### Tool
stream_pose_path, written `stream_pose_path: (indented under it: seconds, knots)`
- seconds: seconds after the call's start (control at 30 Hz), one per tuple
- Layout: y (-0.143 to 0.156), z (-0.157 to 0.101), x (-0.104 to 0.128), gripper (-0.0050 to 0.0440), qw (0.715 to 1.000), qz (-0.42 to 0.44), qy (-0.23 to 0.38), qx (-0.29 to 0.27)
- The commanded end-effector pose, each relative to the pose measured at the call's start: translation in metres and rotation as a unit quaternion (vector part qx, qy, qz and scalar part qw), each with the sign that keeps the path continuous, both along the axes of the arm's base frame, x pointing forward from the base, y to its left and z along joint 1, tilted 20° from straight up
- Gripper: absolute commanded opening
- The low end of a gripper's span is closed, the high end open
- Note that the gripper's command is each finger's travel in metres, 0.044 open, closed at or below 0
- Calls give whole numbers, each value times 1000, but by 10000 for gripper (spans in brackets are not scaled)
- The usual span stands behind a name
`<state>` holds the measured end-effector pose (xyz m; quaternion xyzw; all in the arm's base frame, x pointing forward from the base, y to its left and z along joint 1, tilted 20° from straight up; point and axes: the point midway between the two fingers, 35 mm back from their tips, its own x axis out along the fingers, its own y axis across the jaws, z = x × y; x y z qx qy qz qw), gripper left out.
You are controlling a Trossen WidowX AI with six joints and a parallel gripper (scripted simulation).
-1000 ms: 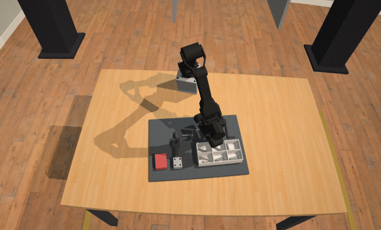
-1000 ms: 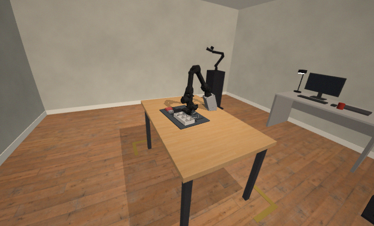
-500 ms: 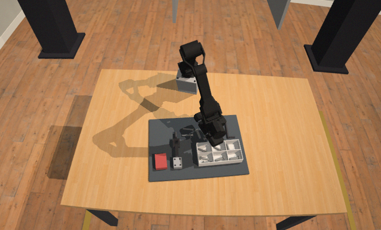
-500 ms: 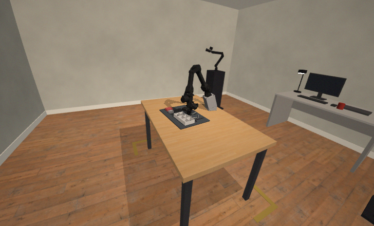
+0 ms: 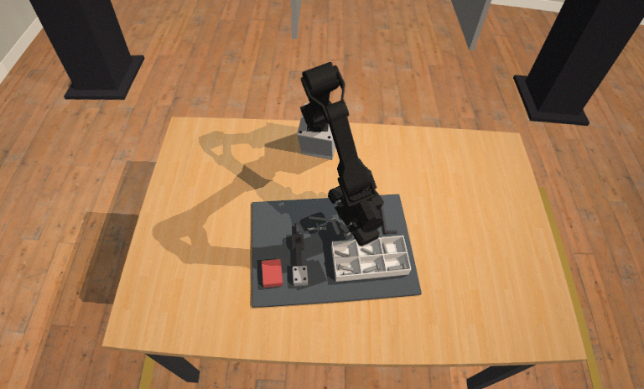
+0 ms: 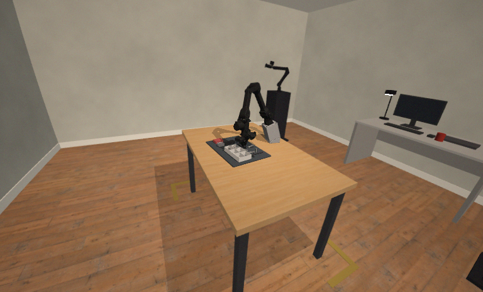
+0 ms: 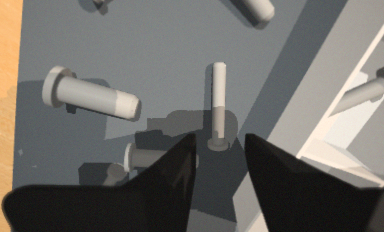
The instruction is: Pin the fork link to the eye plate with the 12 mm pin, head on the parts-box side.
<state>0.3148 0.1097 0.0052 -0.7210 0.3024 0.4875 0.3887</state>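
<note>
My gripper (image 5: pixel 367 238) (image 6: pixel 243 143) (image 7: pixel 220 141) is partly open and empty, low over the mat behind the parts box. In the wrist view a thin headed pin (image 7: pixel 218 99) lies on the mat between and ahead of the fingertips, head nearest them. A thicker headed pin (image 7: pixel 90 95) lies to its left. Another headed pin (image 7: pixel 147 158) is partly hidden by the left finger. A dark linkage (image 5: pixel 297 239) stands left of the box in the top view; its fork link and eye plate cannot be told apart. I cannot read pin sizes.
The white parts box (image 5: pixel 372 275) (image 7: pixel 300 107) has six compartments, several holding parts. A grey block with holes (image 5: pixel 299 275) and a red block (image 5: pixel 271 272) (image 6: pixel 217 141) sit at the left on the dark mat (image 5: pixel 332 294) (image 7: pixel 150 37). Another thick pin (image 7: pixel 255 7) lies farther ahead.
</note>
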Motion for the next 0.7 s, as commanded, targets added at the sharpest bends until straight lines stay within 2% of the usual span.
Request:
stream_pose_path:
  seconds: [0.0, 0.67]
  knots:
    - [3, 18, 4, 130, 1000, -2, -19, 8]
    - [3, 26, 0, 130, 1000, -2, -18, 8]
